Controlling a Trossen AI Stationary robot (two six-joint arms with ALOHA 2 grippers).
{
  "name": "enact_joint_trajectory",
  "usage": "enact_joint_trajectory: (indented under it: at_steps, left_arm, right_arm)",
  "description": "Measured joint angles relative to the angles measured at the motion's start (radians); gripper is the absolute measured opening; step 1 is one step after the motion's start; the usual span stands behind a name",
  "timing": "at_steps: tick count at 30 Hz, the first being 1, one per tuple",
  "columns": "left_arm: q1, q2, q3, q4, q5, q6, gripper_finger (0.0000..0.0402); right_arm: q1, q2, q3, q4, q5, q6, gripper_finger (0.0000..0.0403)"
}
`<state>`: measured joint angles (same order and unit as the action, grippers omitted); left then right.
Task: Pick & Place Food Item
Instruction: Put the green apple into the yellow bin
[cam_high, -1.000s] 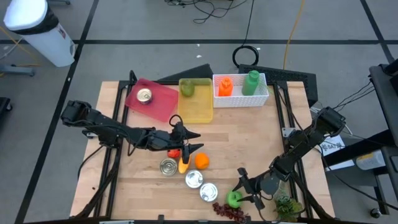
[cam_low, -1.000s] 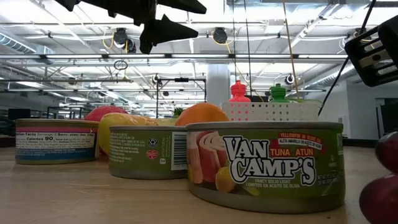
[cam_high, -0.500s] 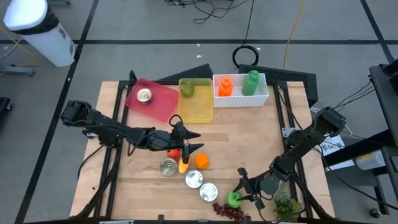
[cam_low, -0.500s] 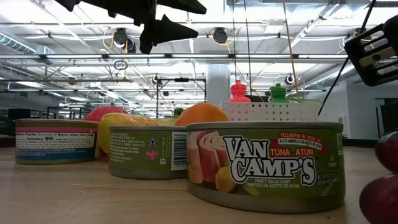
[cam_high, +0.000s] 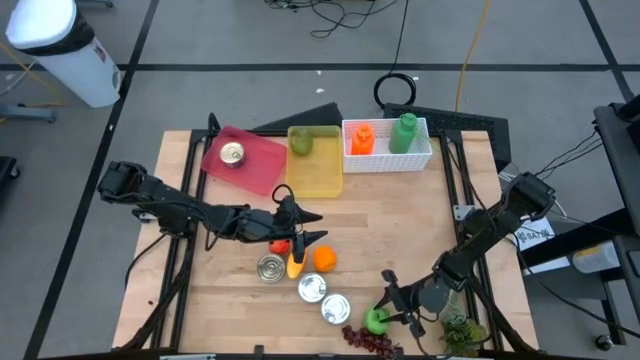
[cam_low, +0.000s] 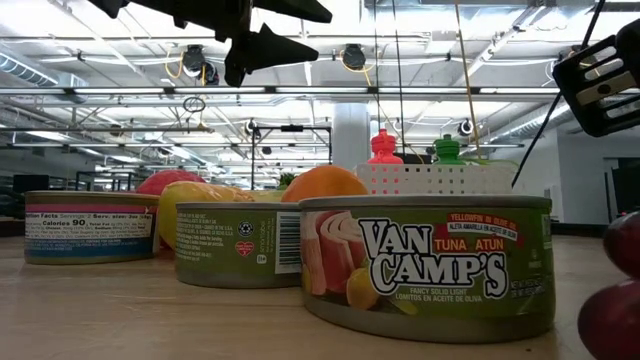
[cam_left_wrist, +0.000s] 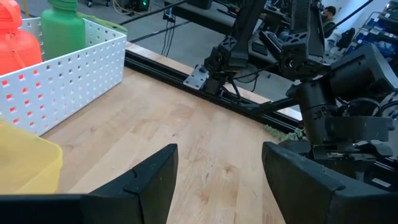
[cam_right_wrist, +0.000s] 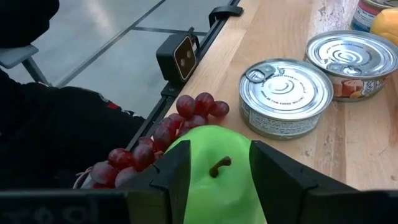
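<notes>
A green apple (cam_right_wrist: 214, 168) with a brown stem sits between the fingers of my right gripper (cam_right_wrist: 217, 180), near the table's near edge, at the right. In the high view the apple (cam_high: 376, 319) lies beside a bunch of red grapes (cam_high: 370, 340). My right gripper (cam_high: 385, 308) is shut on it. My left gripper (cam_high: 315, 227) hangs open above a red item (cam_high: 281, 246), a yellow fruit (cam_high: 295, 265) and an orange (cam_high: 324, 258) at mid-table. The left wrist view shows nothing between its fingers (cam_left_wrist: 152, 180). My right gripper has the green apple pinched between its two fingers (cam_right_wrist: 171, 177), one on each flank (cam_right_wrist: 196, 155), with the stem end showing between them. The fingers come slanting down from the table's right. Whether the apple is clear of the table cannot be told.
Three tuna cans (cam_high: 270, 267) (cam_high: 313, 288) (cam_high: 335, 307) stand near the apple. At the far edge are a pink tray (cam_high: 262, 170) with a can, a yellow container (cam_high: 318, 172) and a white basket (cam_high: 387, 158) holding two bottles. Leafy greens (cam_high: 462, 332) lie at the near right corner.
</notes>
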<state>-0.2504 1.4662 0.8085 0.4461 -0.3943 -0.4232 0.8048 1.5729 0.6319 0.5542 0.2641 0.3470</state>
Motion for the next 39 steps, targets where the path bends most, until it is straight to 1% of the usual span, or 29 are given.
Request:
enact_joint_trajectory:
  at_steps: [6, 11, 14, 18, 21, 24, 26, 31, 34, 39]
  left_arm:
    - [0.0, 0.0, 0.0, -0.001, 0.0, 0.0, 0.0244]
    - [0.0, 0.0, 0.0, -0.002, 0.0, 0.002, 0.0244]
    - [0.0, 0.0, 0.0, -0.001, 0.0, 0.002, 0.0244]
    - [0.0, 0.0, 0.0, -0.001, 0.0, 0.003, 0.0244]
    - [0.0, 0.0, 0.0, -0.001, 0.0, 0.003, 0.0244]
    - [0.0, 0.0, 0.0, -0.001, 0.0, 0.003, 0.0244]
    - [0.0, 0.0, 0.0, -0.001, 0.0, 0.003, 0.0244]
    - [0.0, 0.0, 0.0, -0.001, 0.0, 0.003, 0.0244]
    - [0.0, 0.0, 0.0, 0.001, 0.0, 0.008, 0.0244]
    - [0.0, 0.0, 0.0, 0.057, 0.0, 0.086, 0.0244]
  right_arm:
    - [-0.018, 0.046, 0.0, 0.033, -0.002, 0.0, 0.0148]
    - [-0.032, 0.052, 0.0, 0.029, -0.005, 0.0, 0.0147]
    - [-0.032, 0.052, 0.0, 0.028, -0.005, -0.024, 0.0137]
    - [-0.032, 0.052, 0.0, 0.028, -0.005, -0.053, 0.0102]
    - [-0.032, 0.052, 0.0, 0.027, -0.008, -0.072, 0.0063]
    - [-0.043, 0.051, 0.001, 0.027, -0.065, -0.098, 0.0021]
    - [-0.056, 0.046, 0.001, 0.025, -0.11, -0.107, 0.0007]
    - [-0.075, 0.019, -0.001, 0.008, -0.111, -0.124, 0.0004]
    - [-0.087, -0.019, -0.002, -0.004, -0.084, -0.139, 0.0004]
    - [-0.155, -0.115, -0.002, -0.054, -0.055, -0.205, 0.0002]
